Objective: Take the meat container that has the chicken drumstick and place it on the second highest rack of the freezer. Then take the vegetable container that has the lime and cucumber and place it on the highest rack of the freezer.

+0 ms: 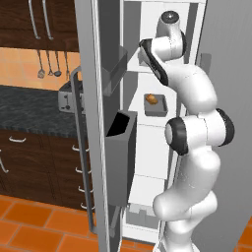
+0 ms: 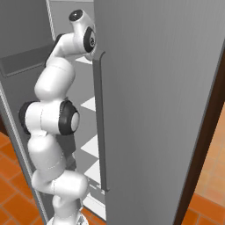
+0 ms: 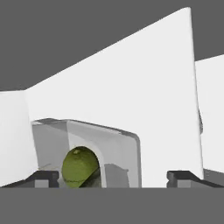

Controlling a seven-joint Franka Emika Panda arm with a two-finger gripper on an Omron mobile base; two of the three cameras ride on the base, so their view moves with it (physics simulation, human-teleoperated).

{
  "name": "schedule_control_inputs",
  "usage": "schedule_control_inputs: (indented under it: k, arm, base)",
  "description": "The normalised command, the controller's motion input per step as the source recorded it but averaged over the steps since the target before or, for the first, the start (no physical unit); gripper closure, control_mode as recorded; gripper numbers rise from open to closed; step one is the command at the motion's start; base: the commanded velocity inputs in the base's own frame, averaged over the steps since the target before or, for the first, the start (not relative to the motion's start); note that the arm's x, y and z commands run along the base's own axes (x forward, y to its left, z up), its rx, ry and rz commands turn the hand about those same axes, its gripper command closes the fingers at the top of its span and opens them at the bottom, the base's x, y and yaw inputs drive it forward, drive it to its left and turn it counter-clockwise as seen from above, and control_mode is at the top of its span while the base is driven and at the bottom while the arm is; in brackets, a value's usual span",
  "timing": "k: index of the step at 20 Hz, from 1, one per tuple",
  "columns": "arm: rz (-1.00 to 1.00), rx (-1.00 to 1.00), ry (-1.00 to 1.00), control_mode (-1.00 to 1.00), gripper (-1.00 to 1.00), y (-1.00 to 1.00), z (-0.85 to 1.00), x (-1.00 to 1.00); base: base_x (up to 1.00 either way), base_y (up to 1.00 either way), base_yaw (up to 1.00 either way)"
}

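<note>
Translucent grey vegetable container (image 3: 87,153) with the small round yellow-green lime (image 3: 78,167) sits on the highest rack (image 3: 131,87) of the tall white-lined freezer (image 1: 147,162), flat on the shelf plate; looks placed. A dark green sliver at the lime's base is likely the cucumber, can't confirm. Gripper (image 3: 111,177) spread wide, tips apart on either side, holding nothing. Grey meat container (image 1: 155,105) with the golden-brown chicken drumstick (image 1: 152,99) rests one shelf below, on the second highest rack (image 1: 152,119). Both placements look done.
</note>
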Motion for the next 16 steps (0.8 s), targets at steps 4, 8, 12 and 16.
schedule_control_inputs:
  k: [4, 8, 12, 16]
  arm:
    - [0.0, 0.0, -0.3, -1.0, -1.0, 0.01, 0.29, -0.67]
    - [0.02, -0.02, -0.22, -1.0, -1.0, 0.38, 0.17, -0.98]
    - [0.03, 0.0, -0.12, -1.0, -1.0, 0.44, 0.38, -0.89]
    - [0.0, 0.0, -0.01, -1.0, -1.0, 0.04, 0.26, -1.0]
  base:
    - [0.0, 0.0, 0.0]
    - [0.0, 0.0, 0.0]
    - [0.0, 0.0, 0.0]
    - [0.0, 0.0, 0.0]
